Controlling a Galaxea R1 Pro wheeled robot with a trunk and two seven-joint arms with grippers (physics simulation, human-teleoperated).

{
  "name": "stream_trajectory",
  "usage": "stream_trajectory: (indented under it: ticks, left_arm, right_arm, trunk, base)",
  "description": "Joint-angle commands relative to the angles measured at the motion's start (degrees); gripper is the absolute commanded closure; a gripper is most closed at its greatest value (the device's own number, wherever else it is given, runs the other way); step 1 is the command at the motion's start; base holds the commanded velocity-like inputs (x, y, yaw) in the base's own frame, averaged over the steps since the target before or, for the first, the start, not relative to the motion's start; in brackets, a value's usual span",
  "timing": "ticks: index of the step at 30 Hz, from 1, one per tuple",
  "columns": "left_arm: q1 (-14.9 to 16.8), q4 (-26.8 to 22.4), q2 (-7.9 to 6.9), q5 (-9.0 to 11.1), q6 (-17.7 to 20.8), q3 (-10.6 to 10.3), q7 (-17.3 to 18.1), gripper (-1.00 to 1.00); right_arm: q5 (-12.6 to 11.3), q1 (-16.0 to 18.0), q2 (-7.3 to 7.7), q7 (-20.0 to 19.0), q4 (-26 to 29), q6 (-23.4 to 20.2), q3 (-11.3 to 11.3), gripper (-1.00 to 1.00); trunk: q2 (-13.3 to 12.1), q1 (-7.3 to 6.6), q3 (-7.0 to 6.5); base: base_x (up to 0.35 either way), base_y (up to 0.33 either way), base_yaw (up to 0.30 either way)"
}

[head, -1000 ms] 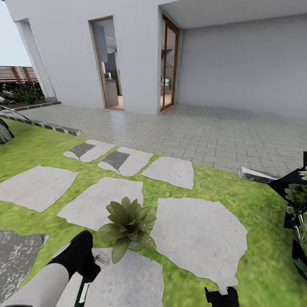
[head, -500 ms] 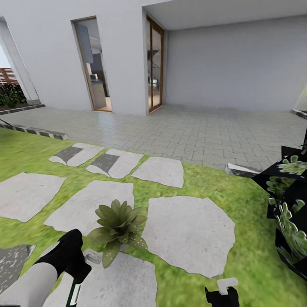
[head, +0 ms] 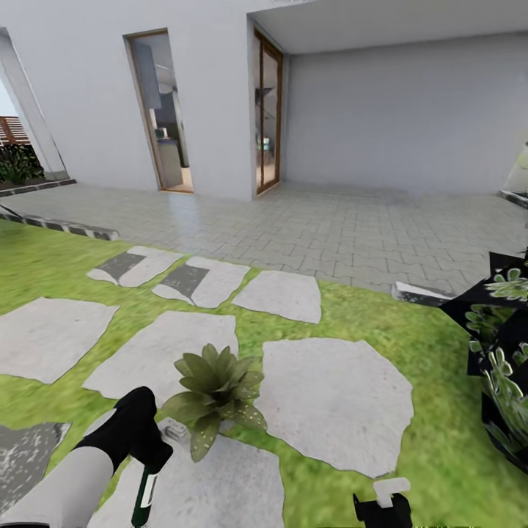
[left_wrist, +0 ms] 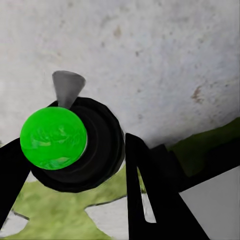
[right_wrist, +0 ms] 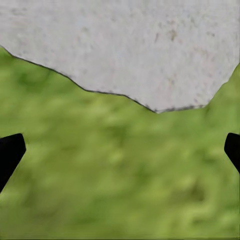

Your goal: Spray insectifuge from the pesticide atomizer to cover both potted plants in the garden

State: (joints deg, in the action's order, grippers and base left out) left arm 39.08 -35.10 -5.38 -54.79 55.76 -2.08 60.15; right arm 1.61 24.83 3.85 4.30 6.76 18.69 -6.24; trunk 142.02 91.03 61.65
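Left gripper (left_wrist: pixel 70 165): in our left wrist view its two dark fingers stand on both sides of the pesticide atomizer (left_wrist: pixel 75 145) and pinch its black body. We see the bottle from above, with a bright green cap and a grey nozzle.

Why it is held so: in the head view the atomizer (head: pixel 144 490) hangs downward from our left hand, just beside the potted plant (head: pixel 214 383). We judge this keeps the nozzle near the leaves, ready for spraying.

Potted plant: a low rosette of pointed green leaves, some with pale speckles. It stands where two stepping stones (head: pixel 334 400) nearly meet, with a strip of lawn (head: pixel 367 323) around. Its pot is hidden by the leaves.

Second plant: we cannot say where it is. At the right edge there are dark blocks with speckled leaves (head: pixel 502 367), but they are not clear enough to name.

Right gripper (head: pixel 381 507): low in the head view, holding nothing. In the right wrist view its dark fingertips (right_wrist: pixel 10 152) stay wide apart, over grass and the border of a stone.

Open room: grass and flat stones lie free on the right of the plant, and the paved terrace (head: pixel 352 227) behind is bare. We think the arm can swing around the rosette without touching anything.

Edges to mind: the dark blocks at right are well apart from the plant.
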Motion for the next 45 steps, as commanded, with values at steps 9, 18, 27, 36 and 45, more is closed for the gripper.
stream_trajectory:
  ticks: [9,18,27,36,45]
  left_arm:
    - [0.31,-0.23,0.44,-0.29,0.56,-0.32,0.83,1.0]
    - [6.47,-0.03,3.85,-0.09,1.12,-4.76,1.16,1.0]
    - [7.72,0.86,1.06,-0.14,0.48,-5.47,1.19,1.0]
    - [7.22,0.98,1.26,-0.08,0.34,-6.71,1.19,1.0]
    - [6.28,2.97,-0.11,-0.36,0.23,-6.87,1.18,1.0]
  right_arm:
    - [0.16,0.05,0.01,0.43,-0.08,0.12,-0.45,-1.0]
    - [0.17,0.05,0.01,0.45,-0.08,0.12,-0.44,-1.0]
    - [0.24,0.05,0.1,0.45,-0.08,0.12,-0.45,-1.0]
    - [0.24,0.05,0.1,0.45,-0.08,0.12,-0.44,-1.0]
    - [0.18,0.05,0.1,0.45,-0.02,0.12,-0.44,-1.0]
  trunk:
    - [0.02,-0.01,0.05]
    - [0.02,-0.01,0.05]
    - [0.02,-0.01,0.05]
    - [0.02,-0.01,0.05]
    - [0.02,-0.01,0.05]
  base:
    - [-0.066,0.225,-0.274]
    - [-0.003,0.004,-0.036]
    - [0.0,0.0,0.0]
    - [0.0,0.0,0.0]
    - [-0.123,0.131,0.0]
